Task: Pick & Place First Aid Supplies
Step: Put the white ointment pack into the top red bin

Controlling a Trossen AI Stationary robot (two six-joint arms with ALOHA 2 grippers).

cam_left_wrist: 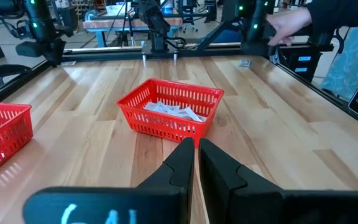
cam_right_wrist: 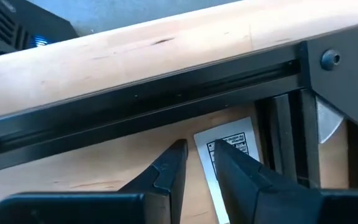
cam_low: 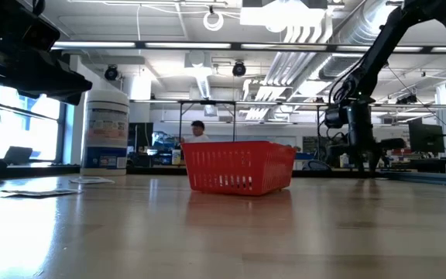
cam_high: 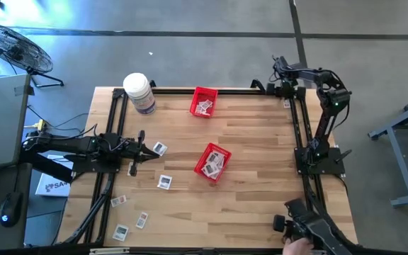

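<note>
Several small white packets with dark print lie flat on the wooden table, most of them at the near left (cam_high: 164,182). One packet (cam_right_wrist: 229,144) lies by the black rail at the far right corner (cam_high: 287,104). My right gripper (cam_right_wrist: 199,155) points down over this packet's edge. Its fingers stand a narrow gap apart, one above the packet and one beside it. Two red mesh baskets (cam_high: 212,162) (cam_high: 204,101) hold packets. My left gripper (cam_left_wrist: 196,150) waits at the table's left, shut and empty. My right gripper comes at the corner packet from above, one fingertip (cam_right_wrist: 221,150) over its printed face near the edge (cam_right_wrist: 205,142). The packet lies flat on the table. Whether the fingertip touches it, I cannot tell.
A big white jar (cam_high: 139,92) stands at the far left. Black frame rails (cam_right_wrist: 166,99) run beside the corner packet. A person's hand (cam_left_wrist: 288,25) shows at the table's near edge, toward the right corner. Bare wood lies between the baskets and the right rail.
</note>
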